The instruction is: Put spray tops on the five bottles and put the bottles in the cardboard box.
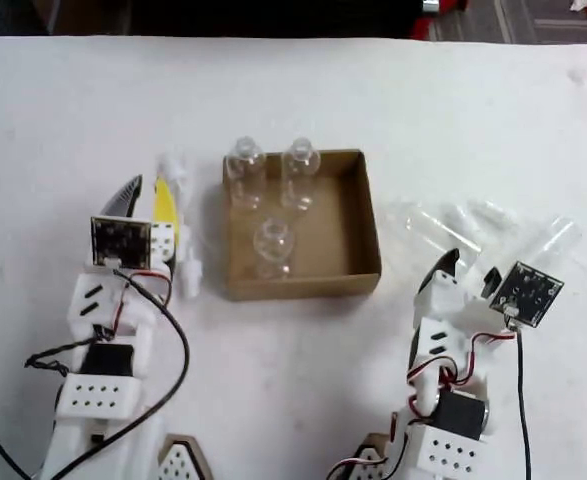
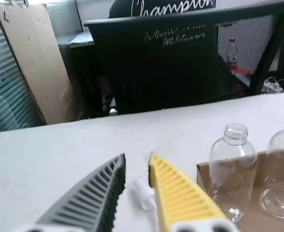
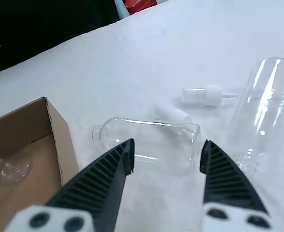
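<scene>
Cardboard box (image 1: 338,235) holds three bottles (image 1: 273,245), all uncapped (nothing finished). My right gripper (image 3: 166,152) hangs, fingers apart, over a lying bottle (image 3: 149,140) right of the box; my left gripper (image 2: 137,159), fingers slightly apart, frames a spray top (image 2: 144,193). Capping step, I reckon: next, close squarely.

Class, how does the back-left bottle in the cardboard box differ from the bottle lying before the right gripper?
The boxed bottle stands upright; the table bottle lies on its side. The boxed bottle is inside the cardboard box; the table bottle rests outside it. Both are clear and uncapped.
</scene>
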{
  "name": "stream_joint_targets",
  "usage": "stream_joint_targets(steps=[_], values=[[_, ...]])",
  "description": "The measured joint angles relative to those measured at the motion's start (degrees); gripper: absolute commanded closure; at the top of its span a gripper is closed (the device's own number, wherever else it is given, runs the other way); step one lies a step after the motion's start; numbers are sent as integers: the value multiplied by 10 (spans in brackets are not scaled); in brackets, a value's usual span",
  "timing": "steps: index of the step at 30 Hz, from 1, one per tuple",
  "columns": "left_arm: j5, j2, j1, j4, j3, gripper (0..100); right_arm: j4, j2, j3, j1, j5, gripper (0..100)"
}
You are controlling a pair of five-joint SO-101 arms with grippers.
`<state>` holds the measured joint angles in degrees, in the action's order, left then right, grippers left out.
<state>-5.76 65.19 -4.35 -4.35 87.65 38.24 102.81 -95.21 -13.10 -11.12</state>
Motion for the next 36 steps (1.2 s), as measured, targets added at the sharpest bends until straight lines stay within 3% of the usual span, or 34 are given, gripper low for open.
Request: stream_joint_targets(steps=[29,36], values=[[0,0,0,0,2,920,0,0,0,0,0,803],[0,0,0,0,2,920,-54,0,0,-18,-2,804]])
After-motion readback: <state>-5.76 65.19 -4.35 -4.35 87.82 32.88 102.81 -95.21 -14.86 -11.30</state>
